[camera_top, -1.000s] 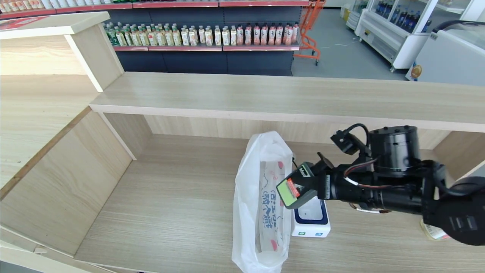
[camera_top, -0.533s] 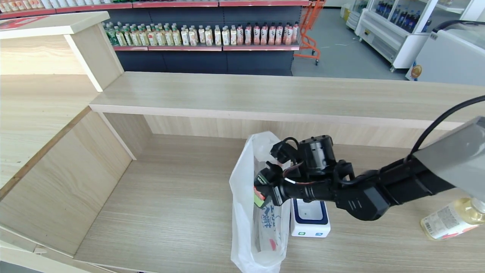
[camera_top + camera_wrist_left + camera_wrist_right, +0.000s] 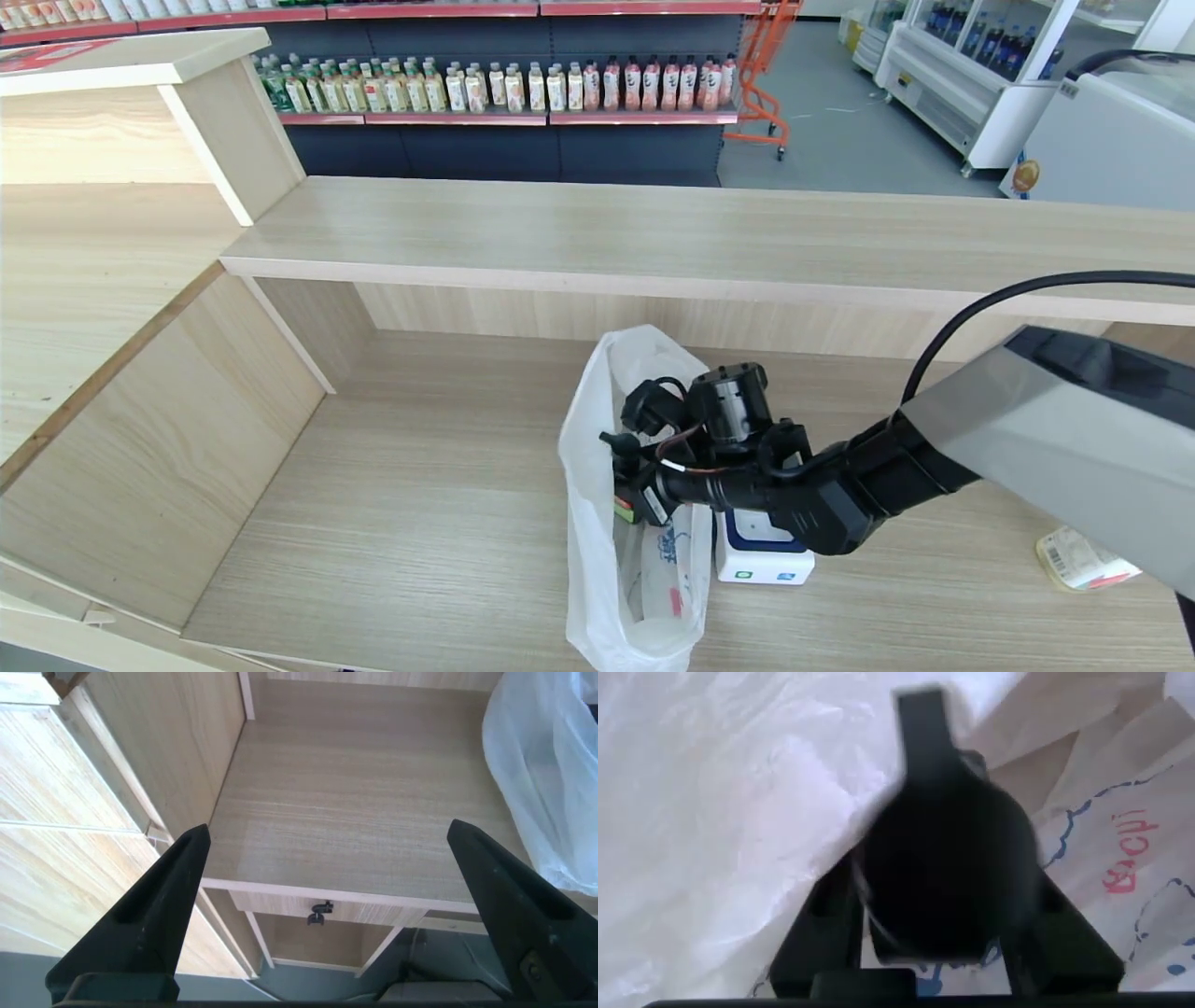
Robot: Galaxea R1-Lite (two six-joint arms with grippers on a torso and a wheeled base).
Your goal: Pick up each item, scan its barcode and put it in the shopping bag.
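Surface (image 3: 420, 523) of pale wood carries everything. On it the shopping bag (image 3: 588, 485) stands open just beside the white scanner (image 3: 761, 560), so the way from scanning to bagging is short. One bottle (image 3: 1074, 560) lies well apart, not yet bagged. My left gripper (image 3: 327, 831) hangs wide and holds nothing. My right gripper (image 3: 639, 499) is inside the bag's mouth, opening around a small green and red pack (image 3: 624, 510). I judge it is low enough to release softly.

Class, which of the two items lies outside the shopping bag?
The bottle, far right on the counter; the box is in the right pincer inside the bag.
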